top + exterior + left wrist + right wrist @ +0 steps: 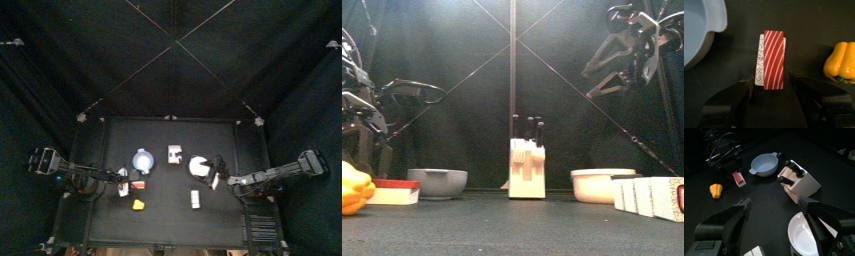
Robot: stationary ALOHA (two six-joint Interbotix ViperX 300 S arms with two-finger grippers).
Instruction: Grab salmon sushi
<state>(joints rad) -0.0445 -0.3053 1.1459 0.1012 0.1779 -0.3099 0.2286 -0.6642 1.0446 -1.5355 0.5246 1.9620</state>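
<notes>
- On the black table (167,205), toward its left side, lies one piece of salmon sushi (771,59), red with thin white stripes over a speckled white rice layer.
- Seen from the left wrist camera, the sushi's long axis runs straight away from the left gripper (772,86), one short end lying between the jaw tips and the other pointing outward.
- That gripper's two black jaws stand wide apart on either side of the near end; the sushi lies on the table between them, and whether they touch it cannot be told.
- One yellow bell pepper (839,62) sits near the sushi on one side, and one blue-grey bowl (699,31) near it on the other.
- One white knife block (801,180) with black handles stands at mid-table.
- One white bowl (811,235) sits on the right side, below the right gripper (774,217).
- The right gripper hangs raised above the table, jaws spread wide and holding nothing.
- The front view shows white sushi roll pieces at the table's right front; their count is unclear.
</notes>
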